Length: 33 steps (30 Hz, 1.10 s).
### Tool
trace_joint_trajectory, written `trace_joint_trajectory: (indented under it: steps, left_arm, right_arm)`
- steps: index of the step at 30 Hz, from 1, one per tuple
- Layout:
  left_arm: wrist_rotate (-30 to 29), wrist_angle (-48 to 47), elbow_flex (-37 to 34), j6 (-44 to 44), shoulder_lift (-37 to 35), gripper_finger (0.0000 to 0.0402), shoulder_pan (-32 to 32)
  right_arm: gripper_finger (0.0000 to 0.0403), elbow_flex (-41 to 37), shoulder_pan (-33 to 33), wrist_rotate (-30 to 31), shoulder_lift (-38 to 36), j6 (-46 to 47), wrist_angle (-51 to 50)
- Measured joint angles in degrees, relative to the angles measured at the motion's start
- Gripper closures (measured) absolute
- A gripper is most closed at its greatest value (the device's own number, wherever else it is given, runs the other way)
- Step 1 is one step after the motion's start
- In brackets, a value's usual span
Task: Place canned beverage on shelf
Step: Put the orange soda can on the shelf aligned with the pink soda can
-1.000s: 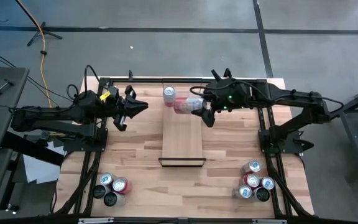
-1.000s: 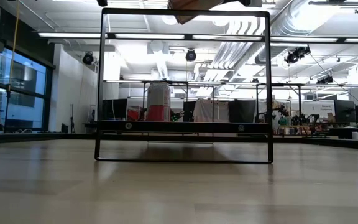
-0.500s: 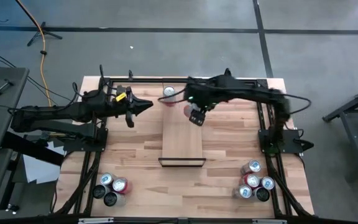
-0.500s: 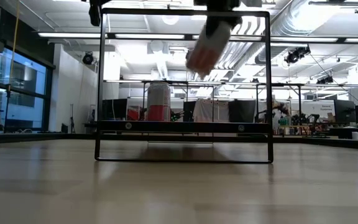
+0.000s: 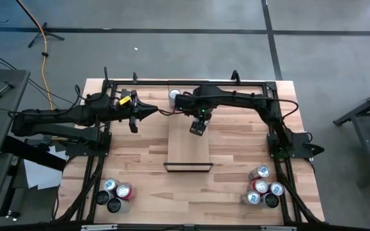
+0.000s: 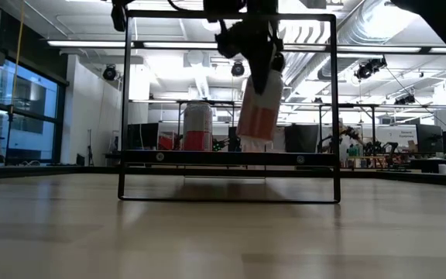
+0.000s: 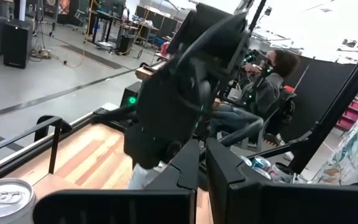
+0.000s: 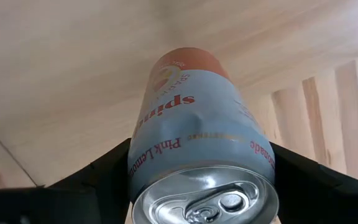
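High view: the right gripper (image 5: 198, 127) holds a pink canned beverage (image 6: 259, 108) tilted above the shelf (image 5: 188, 157), toward its 12 o'clock end. The left gripper (image 5: 148, 111), fingers pressed together, waits at the shelf's 10 o'clock.

Pink can (image 6: 259, 108) tilted above shelf (image 5: 189, 149)

Bright overhead lights (image 6: 207, 44); glare, close-ups blurry.
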Motion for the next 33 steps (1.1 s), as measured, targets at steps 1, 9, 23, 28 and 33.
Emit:
trace_joint_trajectory:
  steps: [1,9,23,28,33]
  left_arm:
    - [0.1,0.1,0.0,0.0,0.0,0.0401,0.0]
    - [0.0,0.1,0.0,0.0,0.0,0.0401,0.0]
    - [0.0,0.1,0.0,-0.1,0.0,0.0401,0.0]
    - [0.0,0.0,0.0,0.0,0.0,0.0401,0.0]
    - [0.0,0.0,0.0,0.0,0.0,0.0401,0.0]
  right_arm:
    - [0.0119,-0.5,0.0,0.0,0.1,0.0,0.2]
    - [0.0106,-3.4,0.0,0.0,0.2,0.4,1.7]
    - [0.0082,-3.4,0.0,-0.2,0.2,0.1,3.5]
    - [0.0081,-3.4,0.0,-0.2,0.2,0.3,3.4]
    - [0.008,-3.4,0.0,0.5,0.2,-0.1,4.3]
